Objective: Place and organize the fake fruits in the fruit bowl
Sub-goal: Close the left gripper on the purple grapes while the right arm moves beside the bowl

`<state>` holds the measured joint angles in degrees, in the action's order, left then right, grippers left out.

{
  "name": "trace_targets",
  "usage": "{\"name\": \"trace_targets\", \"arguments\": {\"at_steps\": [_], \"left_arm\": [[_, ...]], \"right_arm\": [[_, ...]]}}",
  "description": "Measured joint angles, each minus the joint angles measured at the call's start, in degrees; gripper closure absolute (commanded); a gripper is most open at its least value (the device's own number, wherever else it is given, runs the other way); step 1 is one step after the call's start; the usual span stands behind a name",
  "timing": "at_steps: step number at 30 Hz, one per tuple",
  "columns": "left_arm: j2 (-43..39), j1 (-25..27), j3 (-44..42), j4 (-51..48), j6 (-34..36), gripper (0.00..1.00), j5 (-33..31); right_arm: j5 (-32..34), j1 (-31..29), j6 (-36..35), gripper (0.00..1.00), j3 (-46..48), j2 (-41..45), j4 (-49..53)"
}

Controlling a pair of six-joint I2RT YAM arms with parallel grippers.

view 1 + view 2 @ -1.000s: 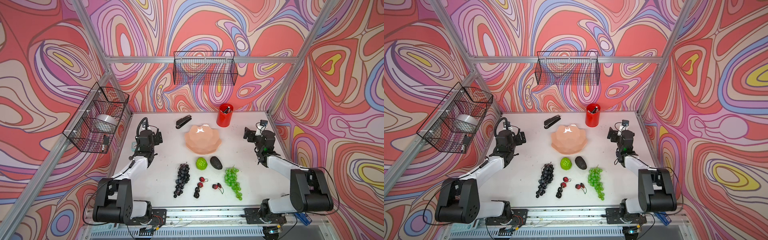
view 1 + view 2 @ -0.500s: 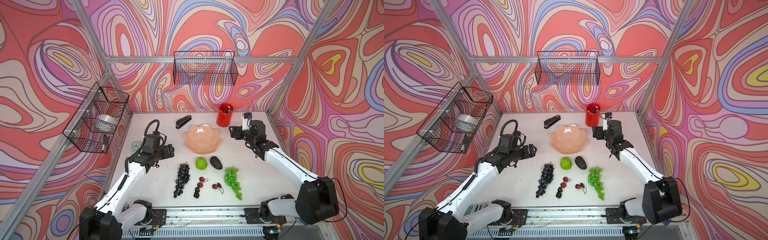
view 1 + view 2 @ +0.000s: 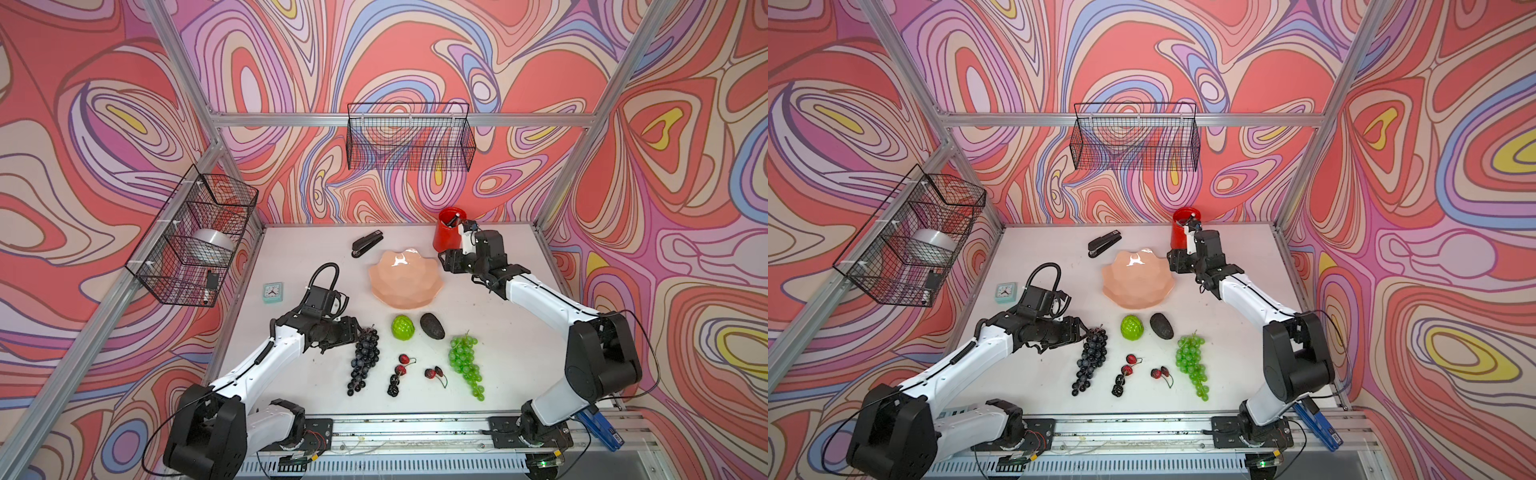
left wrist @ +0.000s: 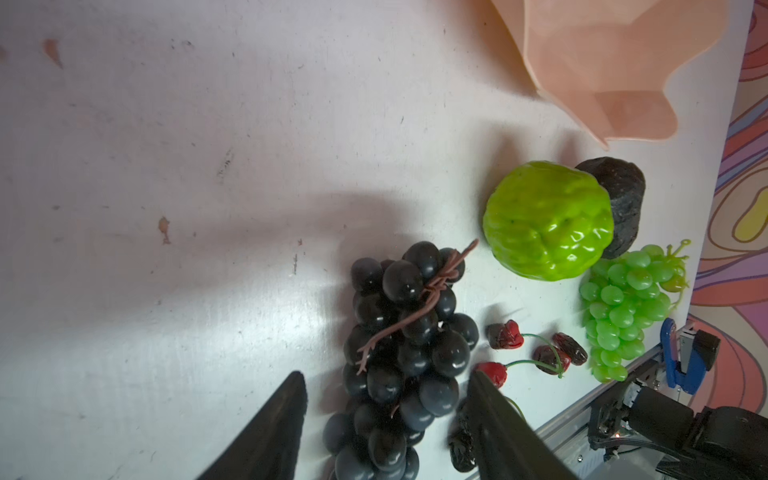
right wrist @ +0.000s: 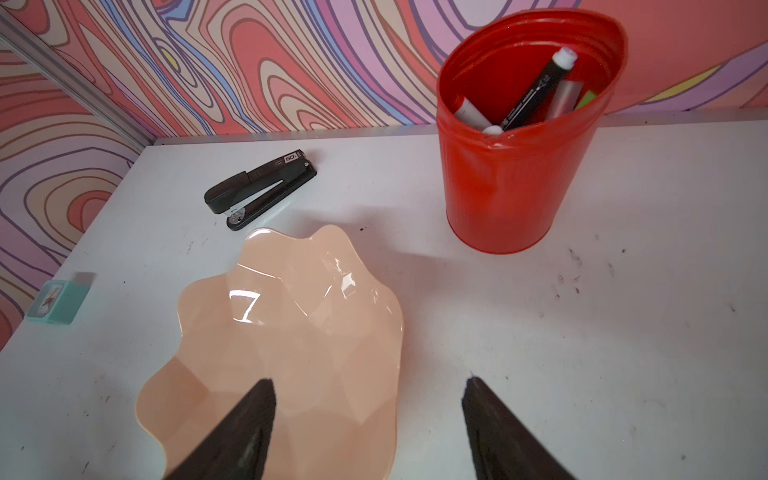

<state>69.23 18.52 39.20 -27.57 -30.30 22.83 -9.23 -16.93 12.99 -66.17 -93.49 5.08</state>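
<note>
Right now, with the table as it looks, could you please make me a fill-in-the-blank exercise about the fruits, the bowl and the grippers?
1. The left gripper has its jaws on either side of the dark ____ grape bunch.
2. Inside, the fruit bowl is ____.
3. The markers stand in the ____ cup.
4. The right gripper, by the bowl's rim, has its jaws ____.

Missing words: purple; empty; red; open.
</note>
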Motion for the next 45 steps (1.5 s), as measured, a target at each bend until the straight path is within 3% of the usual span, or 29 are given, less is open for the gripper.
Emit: {"name": "trace_targets", "arguments": {"at_steps": [10,25,33,45], "left_arm": [[2.86,0.00,-3.15,8.96,-1.95,0.37,3.37],[3.37,0.00,-5.35,15.32,-3.67,0.58,8.28],[3.30,0.04,-5.62,15.39,-4.11,0.62,9.53],[4.52,0.20,-6.03,16.59,-3.91,0.57,6.78]], "right_arm": [[-2.99,-0.02,-0.02,0.27,-1.79,-4.46,-0.35],[-3.69,-0.02,0.07,0.28,-1.88,-4.46,-1.01],[-3.65,-0.02,0.04,0.28,-1.88,-4.44,-1.38],[-3.69,-0.04,0.20,0.28,-1.64,-4.39,-1.73]]}}
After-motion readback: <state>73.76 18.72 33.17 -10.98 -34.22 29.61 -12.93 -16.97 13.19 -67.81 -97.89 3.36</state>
